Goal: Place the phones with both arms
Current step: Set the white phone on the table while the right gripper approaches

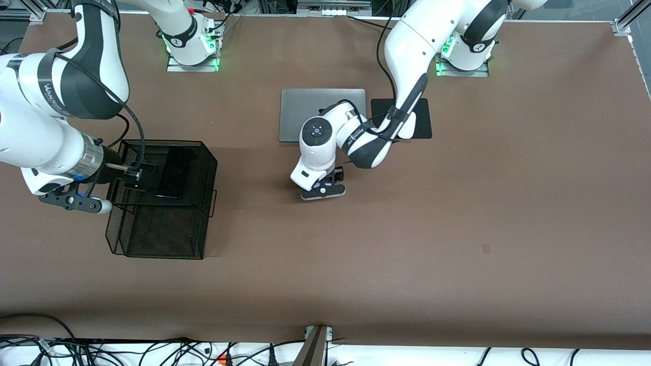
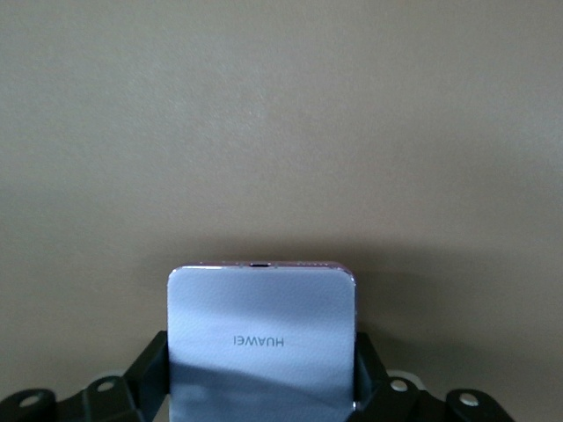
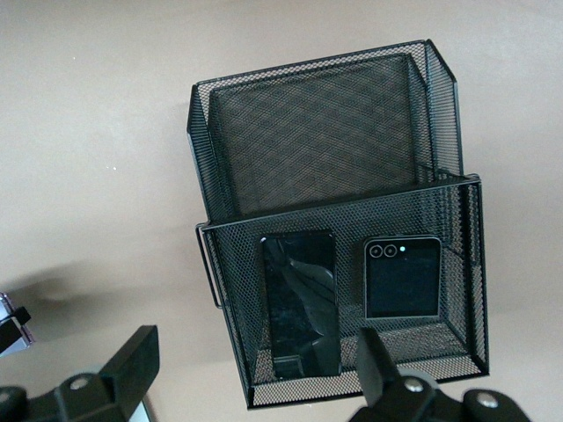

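Brown table (image 1: 457,229), cables along edges. Left gripper (image 1: 325,189) mid-table, pinching lavender phone (image 2: 261,338). Right gripper (image 3: 255,374) spread over basket (image 3: 440,114) holding long phone (image 3: 299,303), square phone (image 3: 403,277).

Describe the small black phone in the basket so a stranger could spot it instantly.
Find the black mesh basket at the right arm's end of the table. Two phones lie flat in its upper tray, under the open right gripper. The small black phone is squarish with two round camera lenses; the long black phone beside it is plain.
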